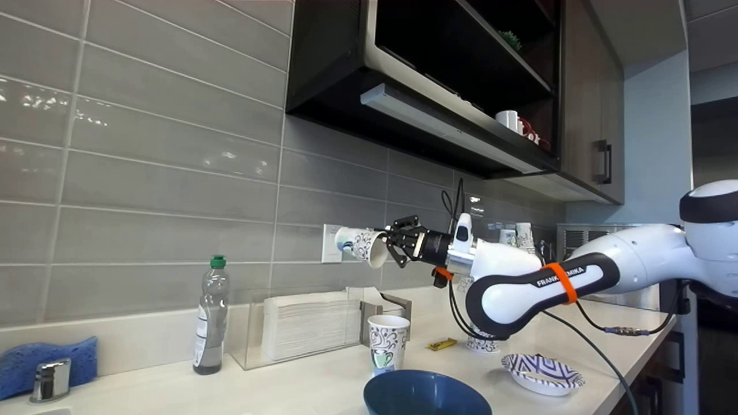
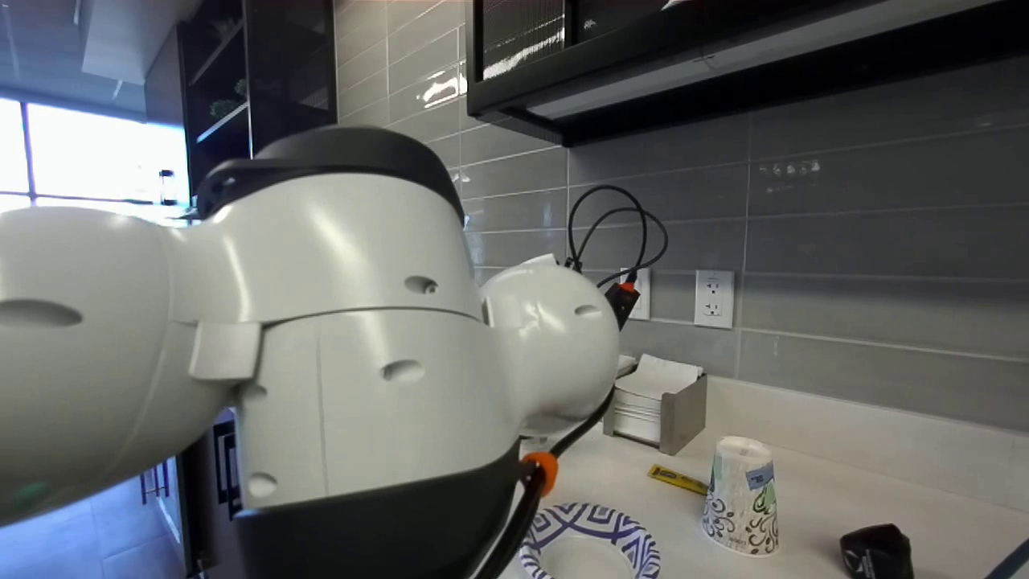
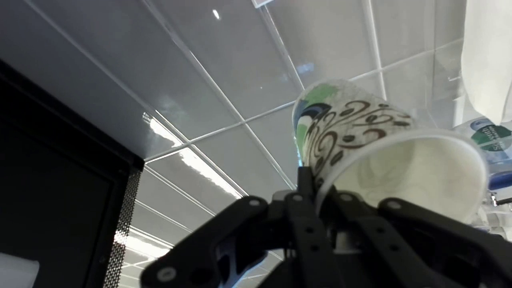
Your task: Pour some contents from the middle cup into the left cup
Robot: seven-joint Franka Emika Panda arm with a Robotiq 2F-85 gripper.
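Note:
The middle cup, white with dark swirls and a green patch, is held in the air in front of the tiled wall. My gripper is shut on its wall at the rim. In the wrist view one of the fingers lies outside the cup wall and the other reaches inside the mouth. The cup is tipped onto its side, and the pale inside that shows looks bare. Below it on the counter, the left cup stands upright, apart from the held cup. In an exterior view the arm hides the gripper and both these cups.
A dark blue bowl sits in front of the left cup. Behind are napkin holders and a soap bottle. A patterned paper bowl, yellow packet and upside-down cup lie nearer the arm. Cabinets hang overhead.

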